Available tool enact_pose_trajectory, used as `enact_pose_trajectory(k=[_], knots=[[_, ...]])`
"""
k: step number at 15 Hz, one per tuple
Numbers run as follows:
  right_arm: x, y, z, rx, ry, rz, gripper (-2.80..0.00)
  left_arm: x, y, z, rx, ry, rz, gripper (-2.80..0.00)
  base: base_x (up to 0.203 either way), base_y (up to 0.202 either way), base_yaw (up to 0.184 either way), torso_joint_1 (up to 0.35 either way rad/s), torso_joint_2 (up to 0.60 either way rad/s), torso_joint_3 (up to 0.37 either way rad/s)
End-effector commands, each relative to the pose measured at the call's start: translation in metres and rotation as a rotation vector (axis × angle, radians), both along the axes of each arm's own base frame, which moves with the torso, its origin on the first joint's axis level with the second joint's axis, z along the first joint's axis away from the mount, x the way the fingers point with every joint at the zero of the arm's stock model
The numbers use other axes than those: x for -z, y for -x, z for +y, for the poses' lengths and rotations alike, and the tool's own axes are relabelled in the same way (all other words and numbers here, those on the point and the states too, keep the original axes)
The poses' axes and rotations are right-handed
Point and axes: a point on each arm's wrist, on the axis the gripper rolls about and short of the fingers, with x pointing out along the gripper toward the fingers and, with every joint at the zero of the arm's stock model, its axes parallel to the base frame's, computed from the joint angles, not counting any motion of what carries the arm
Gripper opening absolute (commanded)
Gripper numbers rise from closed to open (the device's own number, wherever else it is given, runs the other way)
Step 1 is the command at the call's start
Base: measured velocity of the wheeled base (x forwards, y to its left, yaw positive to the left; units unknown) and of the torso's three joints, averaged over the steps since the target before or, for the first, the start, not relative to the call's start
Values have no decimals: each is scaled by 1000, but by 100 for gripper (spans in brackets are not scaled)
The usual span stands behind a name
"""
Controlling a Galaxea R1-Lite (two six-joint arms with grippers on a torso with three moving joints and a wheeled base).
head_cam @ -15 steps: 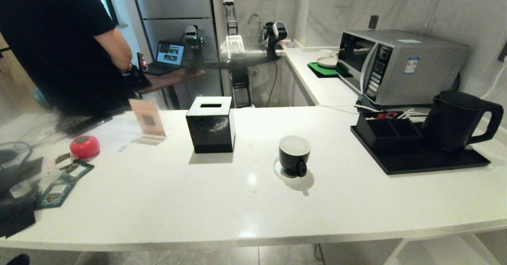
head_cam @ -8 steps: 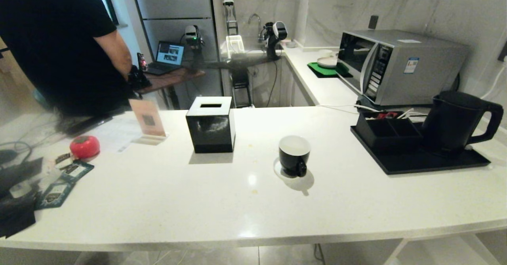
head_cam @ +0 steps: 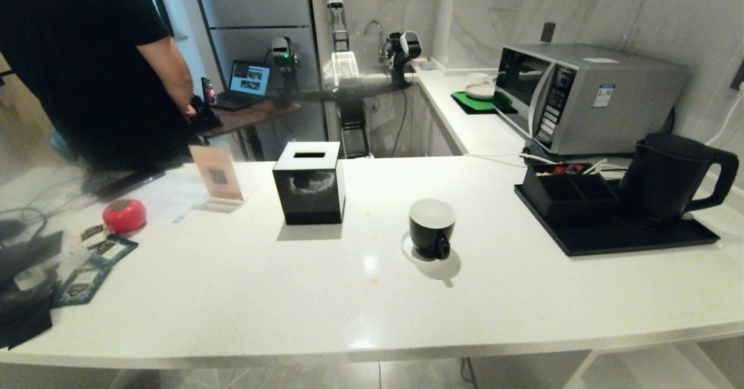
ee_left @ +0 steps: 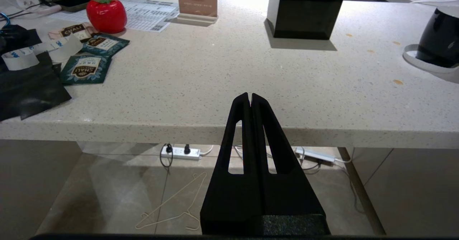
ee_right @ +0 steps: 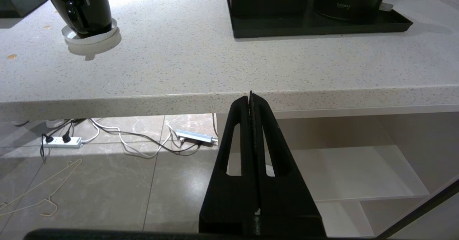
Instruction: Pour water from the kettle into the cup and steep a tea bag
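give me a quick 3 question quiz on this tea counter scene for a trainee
1. True or false: the kettle stands on the black tray.
2. What is the cup resting on? A) a white coaster B) the black tray C) the tissue box
3. Fill in: the left gripper and right gripper both hang near the counter edge, with jaws ____ and nothing held.

Key
1. True; it stands beside the compartment box.
2. A; the white coaster lies on the open counter.
3. Shut.
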Motion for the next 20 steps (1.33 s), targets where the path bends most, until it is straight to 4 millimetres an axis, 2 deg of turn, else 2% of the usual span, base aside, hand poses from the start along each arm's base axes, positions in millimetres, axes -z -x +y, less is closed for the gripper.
enact_pose_trajectory(k=[1,7,20], knots=[[0,0,0,0,0,2,-280,0,0,0,-1,1,0,-280,0,0,0,0,0,0],[0,0,0,0,0,2,-280,0,0,0,8,-62,1,-280,0,0,0,0,0,0],[0,0,0,0,0,1,-280,0,0,0,13,-56,2,-280,0,0,0,0,0,0]])
